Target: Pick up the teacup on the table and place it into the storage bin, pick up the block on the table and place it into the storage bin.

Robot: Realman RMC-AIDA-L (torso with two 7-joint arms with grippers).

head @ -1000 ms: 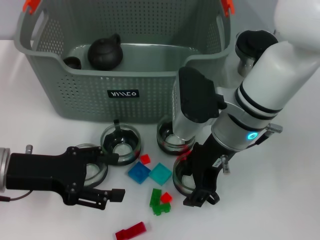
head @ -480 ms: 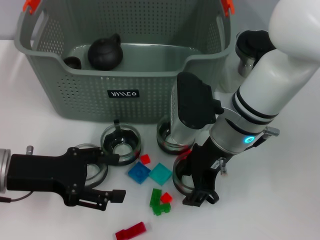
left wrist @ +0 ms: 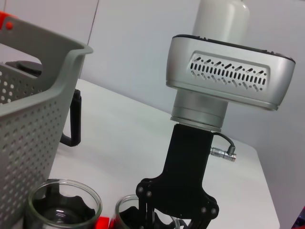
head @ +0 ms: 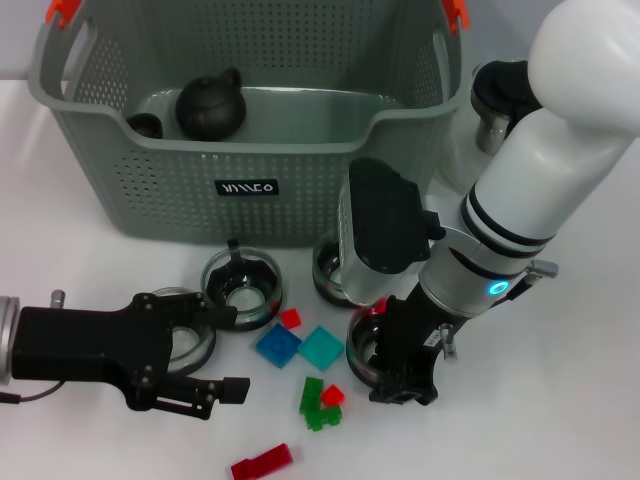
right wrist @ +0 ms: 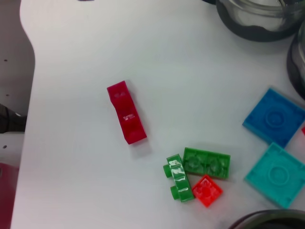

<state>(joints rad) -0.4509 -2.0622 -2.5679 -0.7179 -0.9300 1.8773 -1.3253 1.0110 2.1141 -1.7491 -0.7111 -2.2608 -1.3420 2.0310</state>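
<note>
White-shelled and bent steeply downward, the right arm reaches from the upper right toward the table point(head: 560, 400), its black right gripper point(head: 403, 375) pointing straight down over the small round glass teacup with a dark base point(head: 365, 352) at the near right of the cluster; the jaws straddle the cup's rim, one finger seeming to dip inside, though whether they have clamped on it cannot be told. The left wrist view shows that same gripper point(left wrist: 176, 210) lowered onto the cup. The left arm lies low along the near left of the table, its black left gripper point(head: 215, 350) pointing right with jaws apart, beside another glass cup point(head: 185, 345). Two more glass cups point(head: 242, 288) stand just in front of the large grey perforated plastic storage bin point(head: 250, 190), which holds a dark round teapot point(head: 211, 104). Loose blocks lie between the grippers: a blue square tile point(head: 278, 346), a teal square tile point(head: 321, 348), a green brick point(head: 316, 404) and a long red block point(head: 262, 462).
</note>
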